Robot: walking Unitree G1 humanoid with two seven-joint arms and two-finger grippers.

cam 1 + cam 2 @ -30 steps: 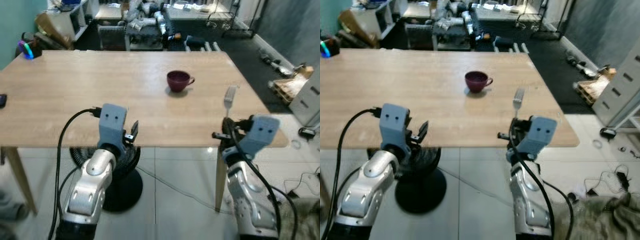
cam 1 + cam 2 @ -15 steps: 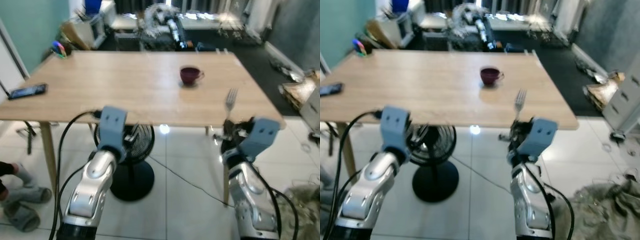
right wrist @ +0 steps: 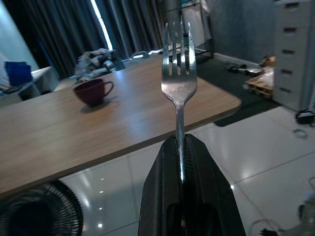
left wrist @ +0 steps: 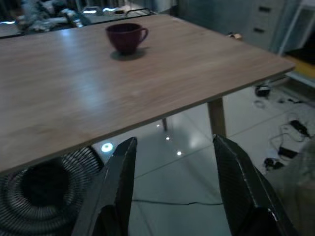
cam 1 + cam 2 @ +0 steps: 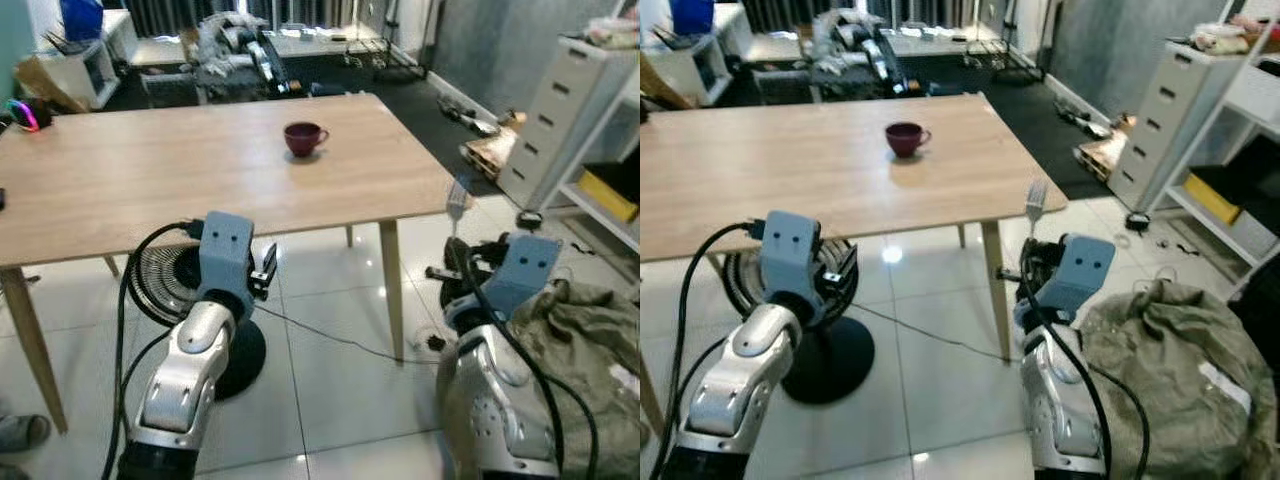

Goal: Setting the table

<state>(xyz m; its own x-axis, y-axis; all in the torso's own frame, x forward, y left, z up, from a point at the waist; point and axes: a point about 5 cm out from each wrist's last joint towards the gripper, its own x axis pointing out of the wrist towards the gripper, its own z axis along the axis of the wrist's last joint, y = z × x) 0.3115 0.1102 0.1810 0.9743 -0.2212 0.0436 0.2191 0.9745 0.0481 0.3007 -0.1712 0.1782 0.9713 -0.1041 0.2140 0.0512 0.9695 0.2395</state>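
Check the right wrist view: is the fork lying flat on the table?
No. The fork stands upright with tines up, its handle clamped in the right gripper, out in front of the table edge.

Two silver arms [image 5: 190, 365] with blue-grey wrist boxes [image 5: 224, 248], looping black cables [image 5: 127, 290], black fingers [image 4: 117, 189]

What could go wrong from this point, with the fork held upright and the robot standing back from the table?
The right gripper pinches the fork low on its thin handle, tines up, so it may tilt or slip as the robot walks. The robot stands off the table near its corner, so the arm could clip the edge on approach. A cable and a fan lie on the floor ahead, a possible snag.
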